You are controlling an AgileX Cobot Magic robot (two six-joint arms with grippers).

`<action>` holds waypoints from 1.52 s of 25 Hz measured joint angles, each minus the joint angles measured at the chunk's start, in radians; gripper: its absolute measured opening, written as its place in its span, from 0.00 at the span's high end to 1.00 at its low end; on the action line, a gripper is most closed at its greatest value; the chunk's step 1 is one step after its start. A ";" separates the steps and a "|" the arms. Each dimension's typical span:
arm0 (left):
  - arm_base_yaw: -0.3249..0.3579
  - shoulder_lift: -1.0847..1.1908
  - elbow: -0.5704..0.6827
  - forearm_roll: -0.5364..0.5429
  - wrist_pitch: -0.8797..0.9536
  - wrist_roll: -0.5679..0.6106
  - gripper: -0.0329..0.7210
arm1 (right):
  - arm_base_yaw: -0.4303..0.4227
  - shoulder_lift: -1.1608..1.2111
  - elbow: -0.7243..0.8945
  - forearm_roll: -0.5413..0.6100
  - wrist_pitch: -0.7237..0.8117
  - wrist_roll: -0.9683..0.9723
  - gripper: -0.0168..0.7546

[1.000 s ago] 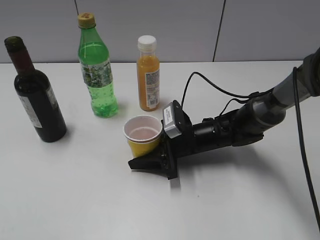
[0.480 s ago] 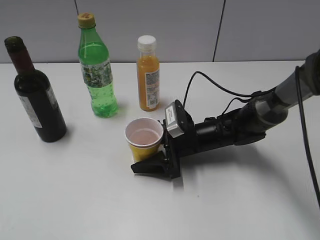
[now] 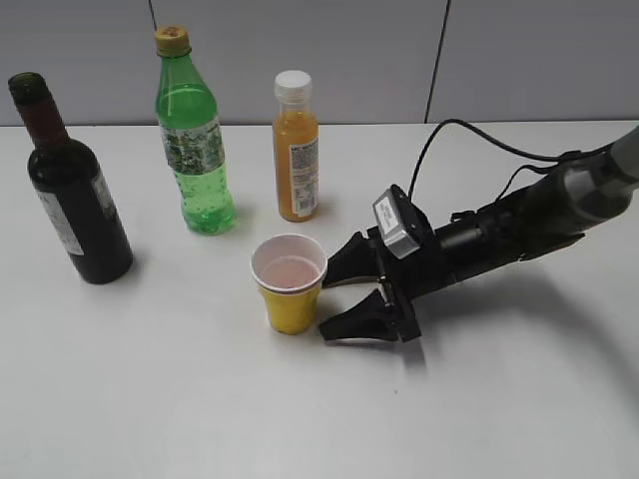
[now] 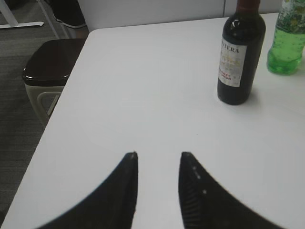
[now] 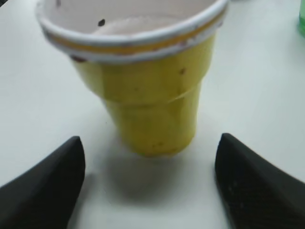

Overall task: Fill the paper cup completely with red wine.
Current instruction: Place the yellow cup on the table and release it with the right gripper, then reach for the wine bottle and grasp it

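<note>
Yellow paper cup [image 3: 290,288] is standing upright on the white table [image 3: 200,399], roughly mid-table and a little toward the near edge, and I can see its white inside and rolled rim with only a faint pinkish tint low down. From my right wrist camera the cup [image 5: 143,81] fills the middle of the picture, a few dark specks on its wall, and nothing is touching it.

My right gripper [image 3: 334,298] lies low over the table just beside the cup on its right, jaws spread wide and holding nothing. One finger points at the cup's far side, the other at its base, both apart from the paper. In the wrist view the two black fingertips [image 5: 45,186] sit wide to either side, with bare table between them and the cup.

Over on the left, the wine bottle [image 3: 68,190] stands upright near the left edge, dark glass, neck open at the top, pale label on its side. My left wrist camera shows the same bottle [image 4: 239,57] ahead and to the right, with my left gripper [image 4: 158,157] hovering above bare table close to that edge. Its jaws are partly apart with nothing between them.

Toward the far edge I have the green soda bottle [image 3: 193,140], yellow cap on, and next to it the orange juice bottle [image 3: 297,150] with its white cap, both upright and well apart from the cup.
</note>
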 joint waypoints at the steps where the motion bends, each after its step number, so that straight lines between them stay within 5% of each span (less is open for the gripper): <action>1: 0.000 0.000 0.000 0.000 0.000 0.000 0.65 | -0.008 -0.008 0.000 -0.038 0.000 0.011 0.14; 11: 0.000 0.000 0.000 0.000 0.000 0.000 0.65 | -0.135 -0.118 0.002 -0.140 0.053 0.144 0.16; 18: 0.000 0.000 0.000 0.000 0.000 0.000 0.65 | -0.188 -0.277 0.003 -0.128 0.537 0.234 0.20; 20: 0.000 0.000 0.000 0.000 0.000 0.000 0.65 | -0.188 -0.314 0.003 -0.011 0.762 0.239 0.21; 25: 0.000 0.000 0.000 0.000 0.000 0.000 0.65 | -0.191 -0.344 -0.093 0.547 1.374 0.177 0.21; 32: 0.000 0.000 0.000 0.000 0.000 0.000 0.65 | -0.234 -0.339 -0.340 1.425 1.908 -0.506 0.21; 35: 0.000 0.000 0.000 0.000 0.000 0.000 0.65 | -0.250 -0.328 -0.459 1.611 2.128 -0.662 0.21; 38: 0.000 0.000 0.000 0.000 0.000 0.000 0.65 | -0.251 -0.324 -0.540 1.669 2.338 -0.726 0.21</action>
